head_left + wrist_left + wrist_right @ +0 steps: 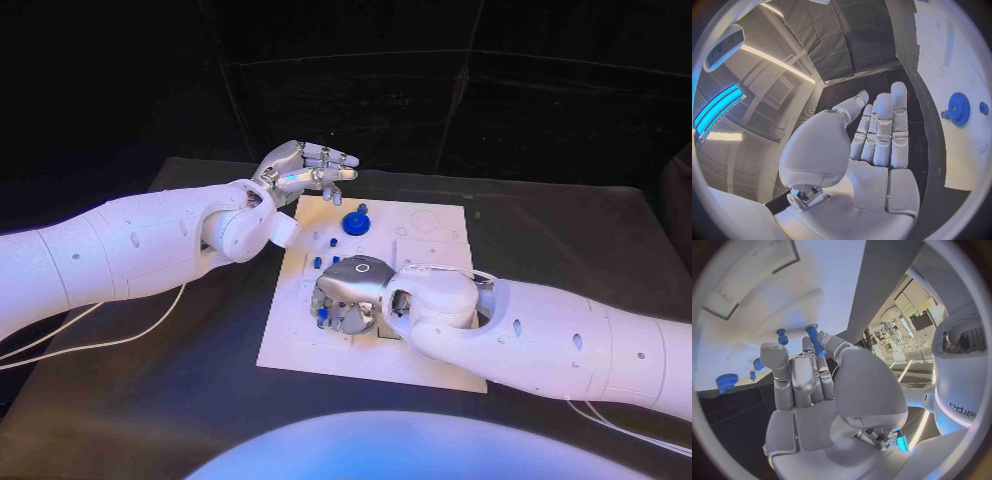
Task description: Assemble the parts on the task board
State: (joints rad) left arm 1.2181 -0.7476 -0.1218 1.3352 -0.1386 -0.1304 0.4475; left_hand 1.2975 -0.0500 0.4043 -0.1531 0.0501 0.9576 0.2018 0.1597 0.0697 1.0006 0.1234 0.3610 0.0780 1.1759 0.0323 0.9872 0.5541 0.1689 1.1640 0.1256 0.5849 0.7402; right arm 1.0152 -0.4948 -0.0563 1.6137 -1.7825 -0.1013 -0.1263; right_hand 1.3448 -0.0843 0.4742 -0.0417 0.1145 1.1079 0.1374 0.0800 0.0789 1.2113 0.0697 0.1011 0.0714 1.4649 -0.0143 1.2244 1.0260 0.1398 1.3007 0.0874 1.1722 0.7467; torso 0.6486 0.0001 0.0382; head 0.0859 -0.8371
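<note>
The white task board (pixel 433 245) lies in the middle of the black table. A blue gear (pixel 356 222) stands on its far left part, with small blue pegs (pixel 326 254) just nearer. My right hand (pixel 355 290) hangs low over the board's near left part, fingers pointing down. In the right wrist view it pinches a long blue peg (pixel 814 340) between thumb and finger, close over the board (pixel 786 290). My left hand (pixel 303 166) hovers beyond the board's far left corner, fingers straight and close together, holding nothing. The left wrist view has the gear (pixel 959 108) beside the fingers (pixel 882 130).
Other blue pieces stand on the board near the right hand: a short peg (pixel 782 336), a small one (pixel 757 363) and the gear (pixel 726 381). A white cable (pixel 130 335) runs across the table on the left. Square and round recesses (pixel 427 222) mark the board's far right.
</note>
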